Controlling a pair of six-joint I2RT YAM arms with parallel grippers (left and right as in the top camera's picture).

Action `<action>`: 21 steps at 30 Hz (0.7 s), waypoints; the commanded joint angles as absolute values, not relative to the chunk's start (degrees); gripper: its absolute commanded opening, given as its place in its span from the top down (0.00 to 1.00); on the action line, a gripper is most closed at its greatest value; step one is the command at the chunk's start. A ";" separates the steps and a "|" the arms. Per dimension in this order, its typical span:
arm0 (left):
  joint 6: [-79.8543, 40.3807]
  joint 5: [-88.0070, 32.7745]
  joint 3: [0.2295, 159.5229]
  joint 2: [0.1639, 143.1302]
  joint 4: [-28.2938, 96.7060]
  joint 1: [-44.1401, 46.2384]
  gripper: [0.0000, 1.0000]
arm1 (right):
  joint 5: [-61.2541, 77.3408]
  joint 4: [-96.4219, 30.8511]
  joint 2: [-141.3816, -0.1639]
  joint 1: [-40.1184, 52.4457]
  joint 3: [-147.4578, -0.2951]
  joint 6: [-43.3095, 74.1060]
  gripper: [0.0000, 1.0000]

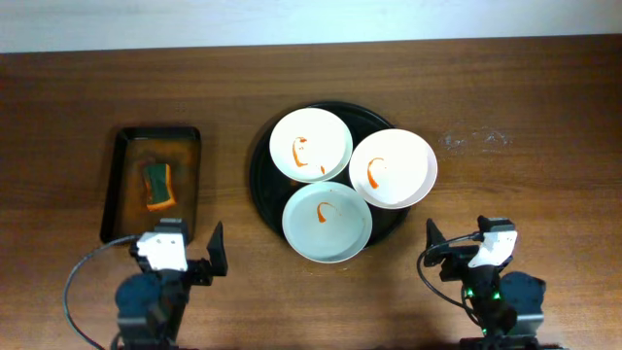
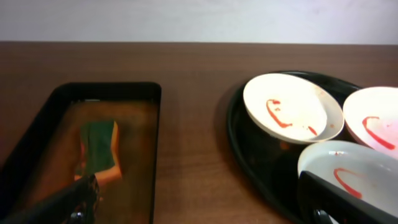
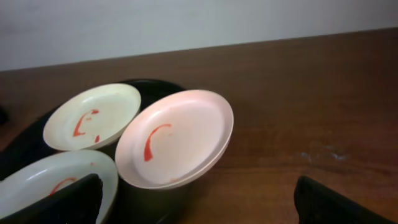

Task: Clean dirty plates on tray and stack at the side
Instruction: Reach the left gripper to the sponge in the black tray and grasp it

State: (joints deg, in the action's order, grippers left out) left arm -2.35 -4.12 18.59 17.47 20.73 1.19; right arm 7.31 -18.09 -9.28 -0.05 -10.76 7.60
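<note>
The round black tray [image 1: 264, 190] in the middle of the table holds three sauce-smeared plates: white [image 1: 311, 145] at the back left, pale pink [image 1: 393, 167] on the right rim, pale blue-green [image 1: 328, 222] at the front. They also show in the left wrist view as white [image 2: 292, 107], pink [image 2: 376, 118] and blue-green [image 2: 354, 174], and in the right wrist view as white [image 3: 92, 116], pink [image 3: 175, 137] and blue-green [image 3: 50, 180]. My left gripper [image 1: 194, 255] is open and empty near the front left. My right gripper [image 1: 452, 255] is open and empty at the front right.
A rectangular black tray [image 1: 121, 190] with a brownish floor stands at the left and holds a green and orange sponge [image 1: 157, 186]. The sponge shows in the left wrist view [image 2: 99, 144]. A faint whitish smudge [image 1: 471, 139] marks the table to the right of the round tray.
</note>
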 commanded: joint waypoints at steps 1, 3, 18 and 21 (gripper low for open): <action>-1.26 -2.57 26.28 26.04 23.59 1.43 0.01 | 7.27 -21.91 -15.77 0.38 -19.35 8.51 0.01; -1.23 -1.52 30.98 31.55 26.63 1.43 0.01 | 7.27 -25.08 -19.66 0.36 -23.51 8.47 0.01; -1.26 -0.34 58.57 61.43 49.34 1.34 0.01 | 19.73 -46.19 -49.47 0.38 -49.17 8.47 0.01; -1.23 -0.16 58.57 61.91 48.82 1.34 0.00 | 24.18 -45.41 -52.21 0.38 -49.17 8.47 0.01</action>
State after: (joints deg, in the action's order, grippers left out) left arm -2.33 -0.60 57.45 61.41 49.10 1.17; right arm 17.21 -45.78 -50.02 -0.01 -48.03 8.23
